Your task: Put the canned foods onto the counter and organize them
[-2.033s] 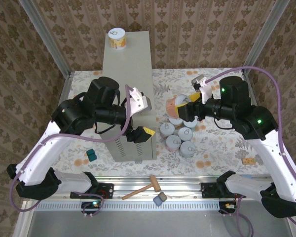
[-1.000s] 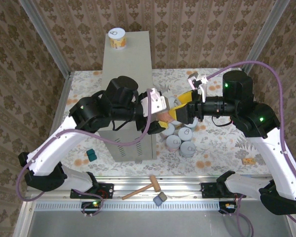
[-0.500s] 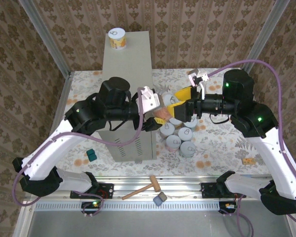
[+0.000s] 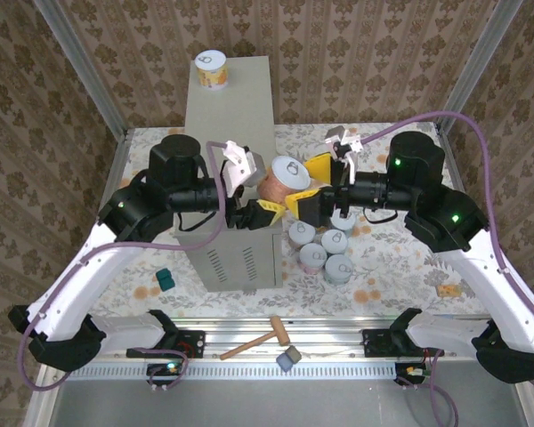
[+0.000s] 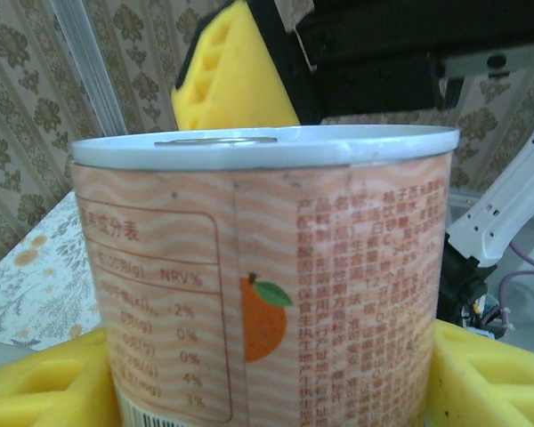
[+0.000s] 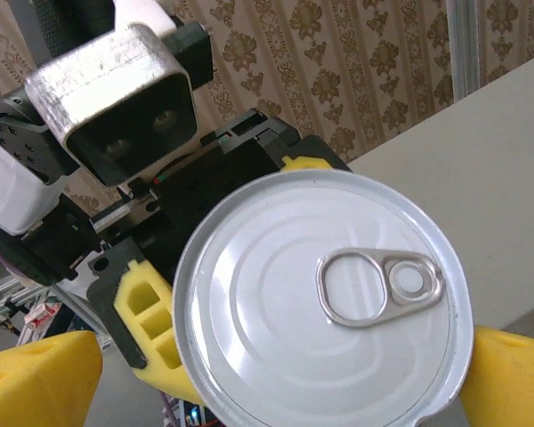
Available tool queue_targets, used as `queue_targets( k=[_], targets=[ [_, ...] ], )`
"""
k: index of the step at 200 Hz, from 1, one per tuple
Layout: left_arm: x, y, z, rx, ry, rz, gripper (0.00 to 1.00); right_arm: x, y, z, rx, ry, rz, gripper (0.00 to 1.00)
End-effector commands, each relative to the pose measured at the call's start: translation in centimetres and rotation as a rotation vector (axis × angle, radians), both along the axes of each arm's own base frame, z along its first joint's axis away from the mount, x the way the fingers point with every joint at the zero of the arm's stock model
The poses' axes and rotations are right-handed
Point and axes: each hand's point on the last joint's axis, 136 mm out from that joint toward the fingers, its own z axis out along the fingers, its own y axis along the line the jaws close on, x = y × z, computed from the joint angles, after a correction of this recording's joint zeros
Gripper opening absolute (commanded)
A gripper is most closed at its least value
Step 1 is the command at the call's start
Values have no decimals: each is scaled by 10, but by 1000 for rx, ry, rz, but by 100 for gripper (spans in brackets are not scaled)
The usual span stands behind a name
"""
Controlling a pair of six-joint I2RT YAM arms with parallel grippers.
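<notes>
My left gripper point(image 4: 269, 187) is shut on an orange-labelled can point(image 4: 283, 181), held in the air just right of the counter point(image 4: 231, 116), its pull-tab lid facing my right gripper point(image 4: 310, 185). That gripper is open, its yellow pads apart at the can's lid end and off the can. In the left wrist view the can point(image 5: 267, 267) sits between my yellow pads point(image 5: 36, 391). The right wrist view looks onto the lid point(image 6: 325, 302). Another can point(image 4: 212, 68) stands on the counter's far end. Several cans point(image 4: 325, 245) are clustered on the floral floor.
A toy hammer point(image 4: 267, 338) and a grey block point(image 4: 289, 358) lie at the near rail. A teal block point(image 4: 164, 280) sits left of the counter and a small orange piece point(image 4: 447, 289) at the right. Patterned walls close in the back and both sides.
The orange can has passed from my right gripper to my left. The left gripper closed on it, the right one opened, and the can rose and shifted left toward the counter.
</notes>
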Motion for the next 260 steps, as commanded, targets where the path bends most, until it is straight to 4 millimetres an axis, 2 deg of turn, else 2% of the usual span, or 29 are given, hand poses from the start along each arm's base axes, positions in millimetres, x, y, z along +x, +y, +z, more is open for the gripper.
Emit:
queue_targets(
  k=[1,66,107,139,164,186,217,255,260],
  targets=[
    [-8,4,40,-137,-61,-27,53,4,13,-2,2,-26,8,100],
    [-5,6,38,-130,-46,-22,53,17,32,5,47,-29,-1,97],
    [0,-2,36,-122,5,-33,53,24,33,11,51,-31,-26,83],
    [-5,-5,35,-128,33,-69,54,31,33,19,48,-13,-57,75],
    [5,-2,33,-132,60,-41,67,41,29,22,47,-12,-120,71],
    [14,4,41,-144,125,-40,77,51,23,24,37,-20,-184,67],
    [13,16,55,-135,113,-15,94,66,16,26,-2,-55,-253,65],
    [8,31,76,-101,65,32,100,78,15,37,-70,-92,-274,65],
    [7,34,78,-96,61,45,100,87,22,29,-95,-78,-274,65]
  ],
)
